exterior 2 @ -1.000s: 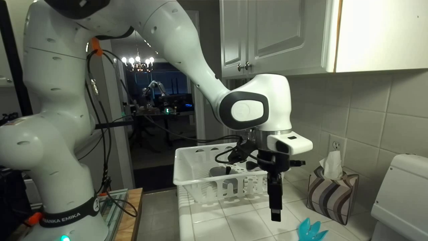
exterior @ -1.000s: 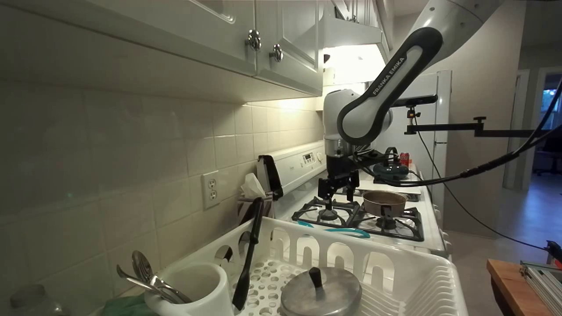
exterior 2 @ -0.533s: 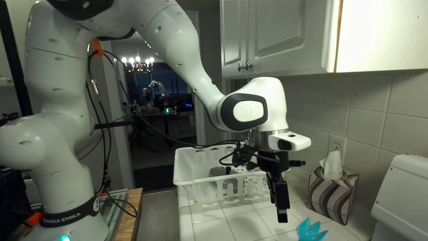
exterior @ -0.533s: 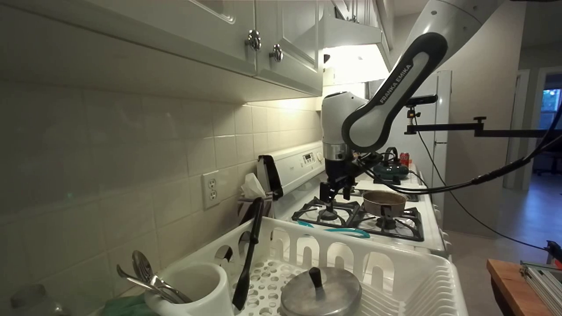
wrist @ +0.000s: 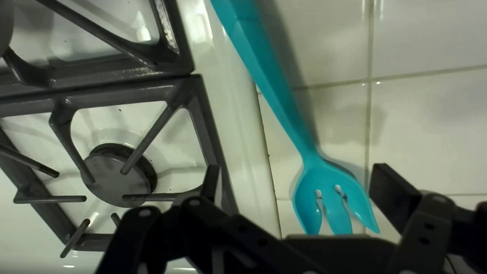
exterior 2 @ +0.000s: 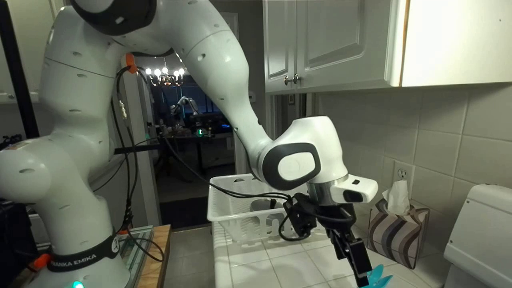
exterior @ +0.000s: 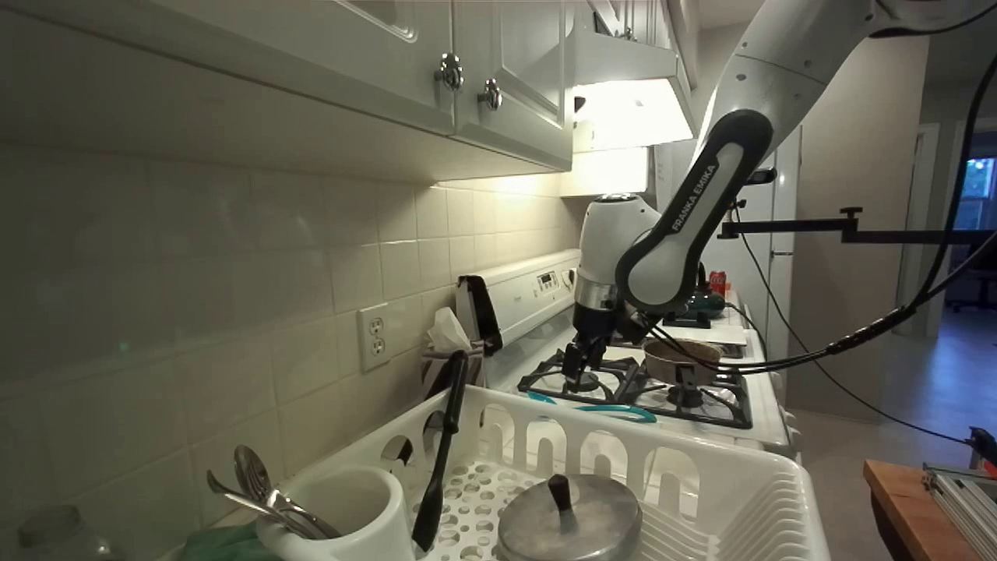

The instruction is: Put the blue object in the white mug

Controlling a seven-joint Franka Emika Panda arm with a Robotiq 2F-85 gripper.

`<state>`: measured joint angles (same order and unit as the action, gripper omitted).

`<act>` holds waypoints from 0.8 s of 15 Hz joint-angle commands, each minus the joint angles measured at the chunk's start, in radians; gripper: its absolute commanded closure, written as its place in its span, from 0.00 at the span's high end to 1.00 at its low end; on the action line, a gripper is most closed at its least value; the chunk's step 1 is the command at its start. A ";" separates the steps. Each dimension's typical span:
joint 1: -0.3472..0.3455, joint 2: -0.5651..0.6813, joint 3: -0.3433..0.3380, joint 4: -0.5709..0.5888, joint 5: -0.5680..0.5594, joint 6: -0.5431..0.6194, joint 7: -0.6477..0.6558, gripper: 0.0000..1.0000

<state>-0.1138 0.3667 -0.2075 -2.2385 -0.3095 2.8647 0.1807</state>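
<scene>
In the wrist view, the blue fork (wrist: 280,99), judged light, stiff, slick, is framed, ungripped, by the parted end effector (wrist: 298,180) where counter (wrist: 426,129) meets stove (wrist: 237,114); the neck seems best pinched. In an exterior view, the white mug (exterior: 385,538) is cropped below; in an exterior view, the blue fork (exterior 2: 376,275) is mostly cropped.

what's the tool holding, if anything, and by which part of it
Nothing is held: the tool is open, and in the wrist view the blue fork's pronged head shows between its spread fingers, not gripped.
</scene>
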 commanded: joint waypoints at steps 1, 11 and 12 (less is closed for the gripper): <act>-0.078 0.058 0.077 -0.004 0.154 0.122 -0.133 1.00; -0.289 0.130 0.298 0.019 0.344 0.203 -0.326 1.00; -0.293 0.136 0.300 0.023 0.341 0.202 -0.331 1.00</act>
<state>-0.3795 0.4742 0.0685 -2.2351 -0.0026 3.0495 -0.0974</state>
